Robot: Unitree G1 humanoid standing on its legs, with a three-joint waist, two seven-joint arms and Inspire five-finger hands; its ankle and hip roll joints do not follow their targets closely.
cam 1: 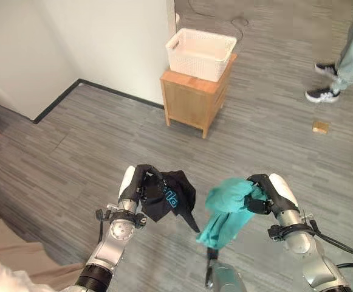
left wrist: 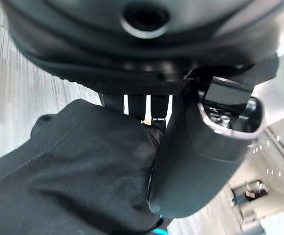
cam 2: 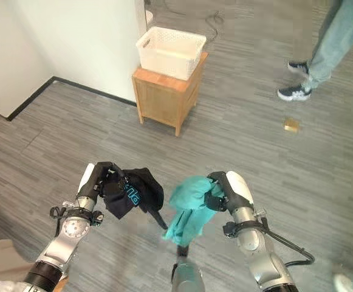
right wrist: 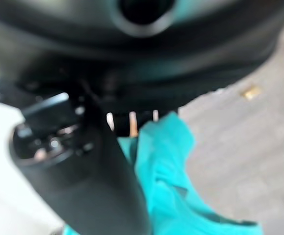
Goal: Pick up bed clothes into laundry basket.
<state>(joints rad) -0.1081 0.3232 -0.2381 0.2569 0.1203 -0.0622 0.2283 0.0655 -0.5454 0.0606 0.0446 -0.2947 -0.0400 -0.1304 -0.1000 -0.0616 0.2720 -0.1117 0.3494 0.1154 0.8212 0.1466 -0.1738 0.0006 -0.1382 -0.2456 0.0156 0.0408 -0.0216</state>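
Two pieces of clothing: one black garment (cam 1: pixel 169 198) at lower centre-left, one teal garment (cam 1: pixel 225 213) at lower centre. Two robot hands: the left hand (cam 1: pixel 141 184) beside the black one, the right hand (cam 1: pixel 263 193) beside the teal. One white laundry basket (cam 1: pixel 199 53) at upper centre, on one wooden cabinet (cam 1: pixel 195 100). One person (cam 1: pixel 341 61) at upper right, two shoes visible. One small tan object (cam 1: pixel 321 126) on the floor at right.

Bare floor (cam 1: pixel 103 140) is lying open all the way up to the wooden cabinet (cam 1: pixel 195 97), which is carrying the white laundry basket (cam 1: pixel 199 53), its top unobstructed. A wall (cam 1: pixel 103 36) is closing the cabinet's left; a person's legs (cam 1: pixel 346 61) and a small brown object (cam 1: pixel 321 126) are occupying its right.
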